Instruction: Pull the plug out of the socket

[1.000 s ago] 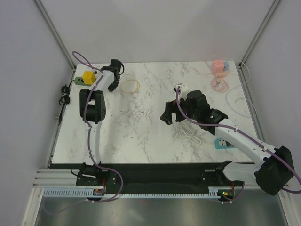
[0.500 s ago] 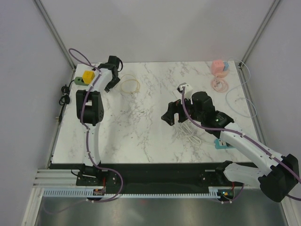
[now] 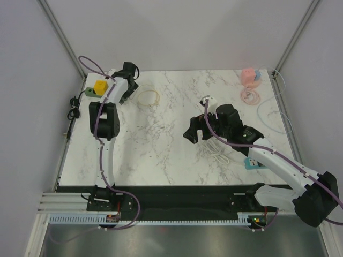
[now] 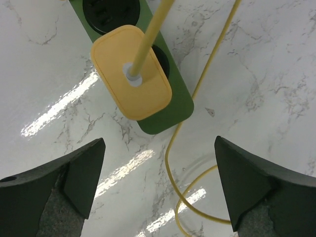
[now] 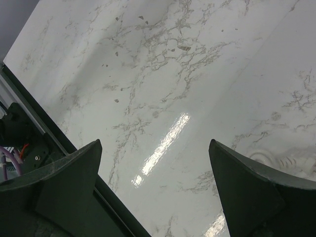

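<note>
The left claw (image 4: 158,190), jaws wide apart, hangs low beside the yellow plug (image 4: 131,74) seated in the green socket strip (image 4: 175,106); the right claw (image 5: 155,190) gapes over the desk (image 5: 163,74).

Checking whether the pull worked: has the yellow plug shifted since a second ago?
No. The yellow plug stays in the same spot on the green socket strip, still plugged in.
</note>
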Controlling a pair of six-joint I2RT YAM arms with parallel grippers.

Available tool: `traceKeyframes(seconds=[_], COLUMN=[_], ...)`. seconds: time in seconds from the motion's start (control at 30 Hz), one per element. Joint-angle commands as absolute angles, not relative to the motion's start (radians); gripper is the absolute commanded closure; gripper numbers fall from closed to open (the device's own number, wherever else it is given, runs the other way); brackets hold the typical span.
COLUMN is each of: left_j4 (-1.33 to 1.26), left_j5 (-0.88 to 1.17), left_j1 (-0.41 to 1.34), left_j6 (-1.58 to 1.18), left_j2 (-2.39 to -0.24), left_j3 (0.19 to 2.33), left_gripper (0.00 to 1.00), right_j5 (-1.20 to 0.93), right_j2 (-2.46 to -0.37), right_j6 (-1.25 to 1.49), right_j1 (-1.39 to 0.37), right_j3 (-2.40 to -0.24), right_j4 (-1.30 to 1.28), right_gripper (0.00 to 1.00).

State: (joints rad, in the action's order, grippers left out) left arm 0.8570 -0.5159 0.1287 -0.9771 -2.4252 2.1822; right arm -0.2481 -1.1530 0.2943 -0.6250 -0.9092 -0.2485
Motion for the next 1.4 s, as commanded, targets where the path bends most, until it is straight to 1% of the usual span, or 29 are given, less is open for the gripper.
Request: traceKeyframes(seconds=[0.0, 0.17, 0.33, 0.57, 0.67, 0.8, 0.87, 1.03, 1.13, 1.17, 1.23, 1.27, 1.3, 1.33, 1.37], left_j4=[0.842, 0.833, 0.816, 0.813, 0.813, 0.805, 0.804, 0.801, 0.799, 0.801, 0.801, 0.801, 0.802, 0.802, 0.802], left_j5=[-0.532, -0.535, -0.548, -0.572, -0.577, -0.584, -0.592, -0.581, -0.577, -0.574, -0.568, -0.565, -0.563, -0.555, -0.551], left_j1=[0.104, 0.089, 0.087, 0.083, 0.077, 0.075, 0.075, 0.069, 0.066, 0.064, 0.064, 0.064, 0.064, 0.064, 0.066], left_j6=[-1.044, -1.089, -1.088, -1.092, -1.091, -1.072, -1.063, -1.068, -1.069, -1.066, -1.054, -1.048, -1.043, -1.034, -1.031], left_j2=[-2.457, -2.48, -2.508, -2.516, -2.517, -2.528, -2.534, -2.543, -2.543, -2.542, -2.537, -2.536, -2.533, -2.527, -2.508], left_j3=[2.218, 2.224, 2.252, 2.256, 2.253, 2.27, 2.278, 2.278, 2.278, 2.276, 2.276, 2.273, 2.269, 2.249, 2.234], left_gripper=[0.0, 0.01, 0.06, 0.1, 0.12, 0.2, 0.21, 0.28, 0.38, 0.47, 0.53, 0.6, 0.64, 0.69, 0.82], right_j5=[-0.245, -0.249, -0.245, -0.244, -0.244, -0.245, -0.244, -0.244, -0.245, -0.247, -0.248, -0.247, -0.247, -0.247, -0.248], right_j2=[-1.167, -1.172, -1.167, -1.167, -1.166, -1.161, -1.158, -1.157, -1.157, -1.157, -1.154, -1.155, -1.154, -1.152, -1.149], right_j6=[0.287, 0.284, 0.281, 0.281, 0.282, 0.281, 0.281, 0.282, 0.282, 0.282, 0.284, 0.285, 0.284, 0.284, 0.284], right_j1=[-0.621, -0.615, -0.611, -0.604, -0.601, -0.601, -0.598, -0.595, -0.594, -0.594, -0.592, -0.591, -0.592, -0.591, -0.589], right_j3=[-0.916, -0.919, -0.911, -0.91, -0.91, -0.91, -0.91, -0.911, -0.913, -0.914, -0.917, -0.917, -0.919, -0.919, -0.919], right_j4=[-0.232, -0.232, -0.232, -0.232, -0.232, -0.232, -0.232, -0.233, -0.232, -0.233, -0.232, -0.233, -0.232, -0.233, -0.233], right_gripper=[0.02, 0.02, 0.02, 0.02, 0.02, 0.02, 0.02, 0.02, 0.02, 0.02, 0.02, 0.02, 0.02, 0.02, 0.02])
